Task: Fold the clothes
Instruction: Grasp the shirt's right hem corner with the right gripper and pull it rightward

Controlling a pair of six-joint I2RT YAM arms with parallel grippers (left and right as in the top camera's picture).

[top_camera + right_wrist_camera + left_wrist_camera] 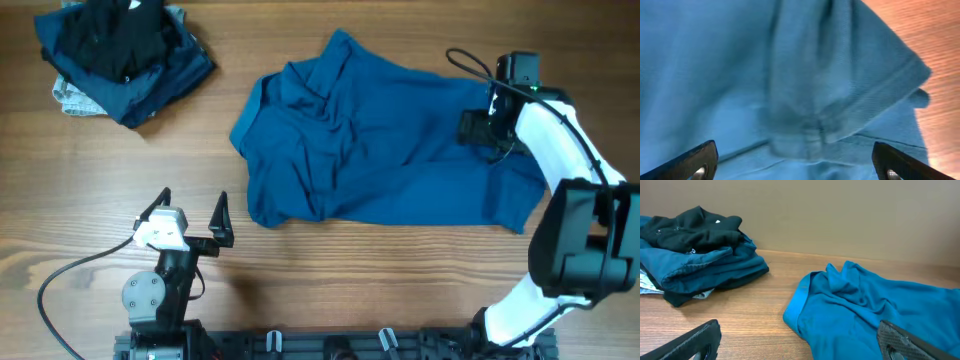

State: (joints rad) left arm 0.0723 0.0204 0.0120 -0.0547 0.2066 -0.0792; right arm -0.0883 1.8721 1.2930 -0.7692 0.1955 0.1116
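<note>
Directly beneath the spread right claw [795, 159] lies the blue shirt [380, 150].

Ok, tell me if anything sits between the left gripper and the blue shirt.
Nothing visible does. Only bare table lies between the left gripper and the blue shirt; the clothes pile sits off to the side.

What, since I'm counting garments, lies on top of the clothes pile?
A black garment tops it, over dark blue clothes; a pale piece peeks out beneath. Anything deeper is covered.
</note>
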